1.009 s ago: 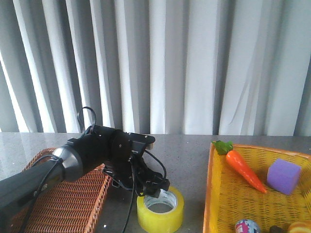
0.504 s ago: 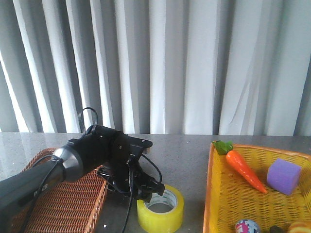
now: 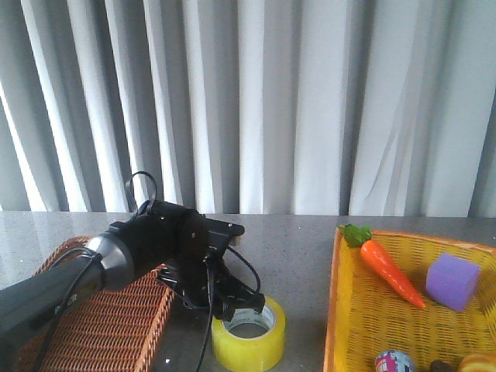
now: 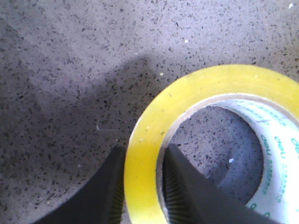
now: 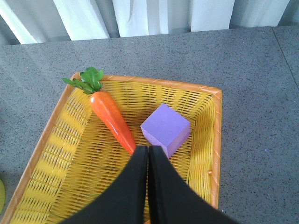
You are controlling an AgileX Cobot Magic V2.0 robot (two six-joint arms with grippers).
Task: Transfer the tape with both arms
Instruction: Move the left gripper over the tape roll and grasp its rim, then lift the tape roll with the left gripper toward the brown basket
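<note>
The tape (image 3: 248, 342), a yellow roll with a white printed core, lies flat on the grey table between the two baskets. My left gripper (image 3: 235, 304) reaches down onto the roll's near-left rim. In the left wrist view the gripper (image 4: 144, 156) has one finger outside and one inside the tape (image 4: 210, 81), both pressed against the yellow wall. My right gripper (image 5: 148, 149) is shut and empty, held above the yellow basket (image 5: 212, 140). The right arm is out of the front view.
A brown wicker basket (image 3: 101, 325) sits at the left under my left arm. The yellow basket (image 3: 364, 310) at the right holds a carrot (image 3: 391, 271), a purple cube (image 3: 452, 280) and a small patterned ball (image 3: 394, 361). Grey curtains hang behind the table.
My left gripper has lowered onto the roll's rim and closed on its wall. The tape has shifted a little to the left.
</note>
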